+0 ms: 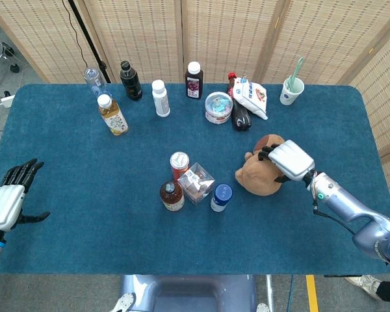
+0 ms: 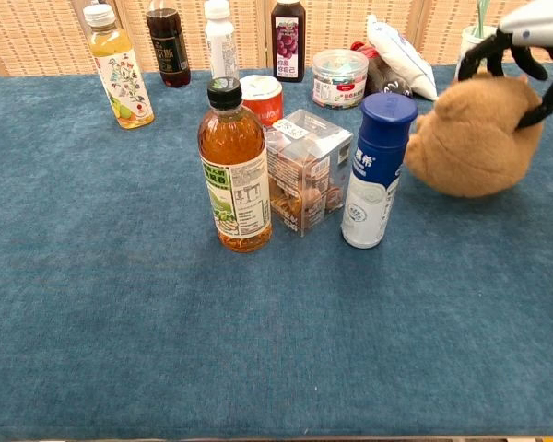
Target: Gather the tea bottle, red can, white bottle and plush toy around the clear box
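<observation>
Brown plush toy [image 1: 259, 174] gripped from above by right hand [image 1: 287, 160], apparently for carrying toward clear box [image 1: 197, 182] | toy near white bottle [image 1: 220, 197], not touching; snout points toward box, long axis cannot tell | left hand [image 1: 6, 200] empty, fingers spread, at surface [image 1: 84, 195] edge

Cut off at the top edge of the chest view: right hand [image 2: 525, 41], with only its white back and dark fingers over the plush toy [image 2: 465, 138] showing. Hidden under that hand in the head view: the toy's right side. Cropped at the lower left corner of the head view: left hand [image 1: 6, 201], its arm out of frame. Half concealed behind the white packet [image 1: 252, 96]: dark bottle [image 1: 239, 116]. Too small to read: label print on the tea bottle [image 2: 235, 180].
</observation>
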Controlling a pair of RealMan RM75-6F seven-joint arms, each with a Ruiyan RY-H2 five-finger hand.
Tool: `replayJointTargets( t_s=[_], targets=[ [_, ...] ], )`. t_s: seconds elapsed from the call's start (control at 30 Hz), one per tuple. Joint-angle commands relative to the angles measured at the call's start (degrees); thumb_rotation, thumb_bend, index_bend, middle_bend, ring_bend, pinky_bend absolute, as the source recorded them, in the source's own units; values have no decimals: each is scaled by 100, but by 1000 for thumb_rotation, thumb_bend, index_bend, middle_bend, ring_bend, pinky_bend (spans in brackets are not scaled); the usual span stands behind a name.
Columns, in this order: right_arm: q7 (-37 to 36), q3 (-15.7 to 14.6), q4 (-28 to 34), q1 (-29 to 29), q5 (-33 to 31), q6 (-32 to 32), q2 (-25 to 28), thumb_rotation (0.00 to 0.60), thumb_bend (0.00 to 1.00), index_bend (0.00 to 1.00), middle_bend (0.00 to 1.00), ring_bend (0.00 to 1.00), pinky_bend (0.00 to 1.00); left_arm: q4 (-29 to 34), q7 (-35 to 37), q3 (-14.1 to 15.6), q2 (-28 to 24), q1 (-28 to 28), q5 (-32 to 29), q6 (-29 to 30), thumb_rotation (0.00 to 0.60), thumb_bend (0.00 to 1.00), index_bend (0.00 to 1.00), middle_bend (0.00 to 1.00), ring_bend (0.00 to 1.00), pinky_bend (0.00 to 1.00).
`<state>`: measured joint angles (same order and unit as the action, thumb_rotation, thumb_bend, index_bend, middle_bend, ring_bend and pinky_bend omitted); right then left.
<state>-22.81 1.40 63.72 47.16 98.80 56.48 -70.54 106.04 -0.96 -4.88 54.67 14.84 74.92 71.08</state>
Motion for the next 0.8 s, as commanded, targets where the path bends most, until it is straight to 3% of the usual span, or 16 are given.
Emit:
replayJointTargets(
  t_s=[0.03, 0.4, 0.8],
  targets=[
    [-28, 187, 75, 105, -165, 63, -1, 600, 917, 627, 515, 527, 640, -4, 10, 7, -3, -2, 24, 3, 600, 114, 0, 0, 0, 0],
    [50, 253, 356, 362, -182, -9, -163, 600, 918, 627, 514, 527, 640, -4, 68, 23, -21, -31, 74, 46, 600, 114, 0, 0, 0, 0],
    [414, 268, 60, 616, -196, -140, -687, 600, 918, 626, 514, 527, 640, -17, 116, 36, -31, -39, 123, 52, 600, 114, 0, 0, 0, 0]
  ],
)
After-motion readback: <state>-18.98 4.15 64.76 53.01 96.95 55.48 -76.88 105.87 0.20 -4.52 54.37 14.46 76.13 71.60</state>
